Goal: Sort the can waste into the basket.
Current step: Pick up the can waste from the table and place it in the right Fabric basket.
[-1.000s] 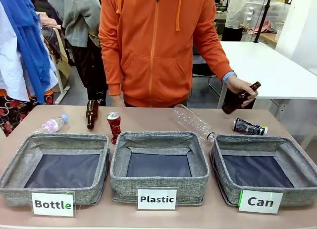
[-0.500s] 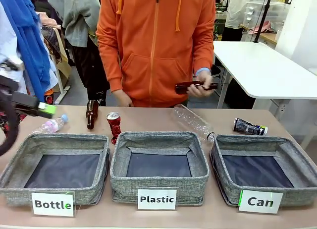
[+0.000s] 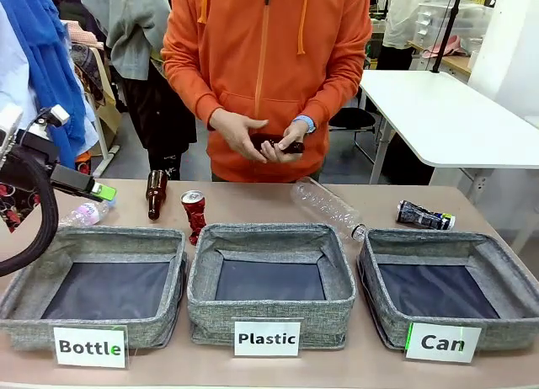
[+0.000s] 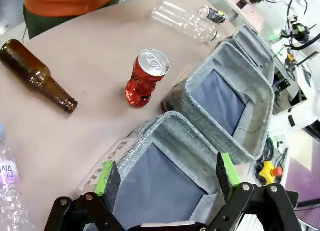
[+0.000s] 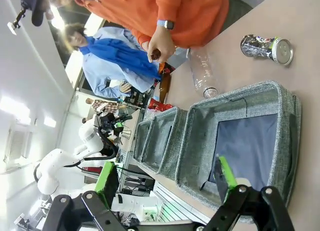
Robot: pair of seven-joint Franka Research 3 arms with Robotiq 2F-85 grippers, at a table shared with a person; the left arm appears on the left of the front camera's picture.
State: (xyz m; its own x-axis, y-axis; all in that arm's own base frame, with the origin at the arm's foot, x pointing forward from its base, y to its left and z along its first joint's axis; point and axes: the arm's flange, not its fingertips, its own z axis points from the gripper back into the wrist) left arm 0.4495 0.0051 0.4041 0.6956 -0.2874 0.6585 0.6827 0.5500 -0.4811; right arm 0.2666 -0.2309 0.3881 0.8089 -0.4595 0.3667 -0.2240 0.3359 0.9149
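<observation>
A dented red can (image 3: 194, 214) stands behind the gap between the left and middle baskets; the left wrist view has the red can (image 4: 146, 77) ahead of the fingers. A black can (image 3: 425, 215) lies on its side behind the "Can" basket (image 3: 505, 326). My left gripper (image 3: 99, 189) hovers open at the left edge, above the "Bottle" basket, with nothing between its green pads (image 4: 227, 171). My right gripper (image 5: 167, 178) is open and empty over the near edge of the Can basket (image 5: 240, 98), and the black can (image 5: 262, 46) lies beyond it.
The person in orange holds a brown bottle (image 3: 274, 143) in both hands at the waist. A brown bottle (image 3: 156, 194) lies left of the red can. A clear plastic bottle (image 3: 328, 208) lies behind the "Plastic" basket (image 3: 210, 313); a small one (image 3: 84, 212) lies far left.
The person has carried the brown bottle from the right side to the waist and now holds it in both hands. My left arm has come into the front view from the left.
</observation>
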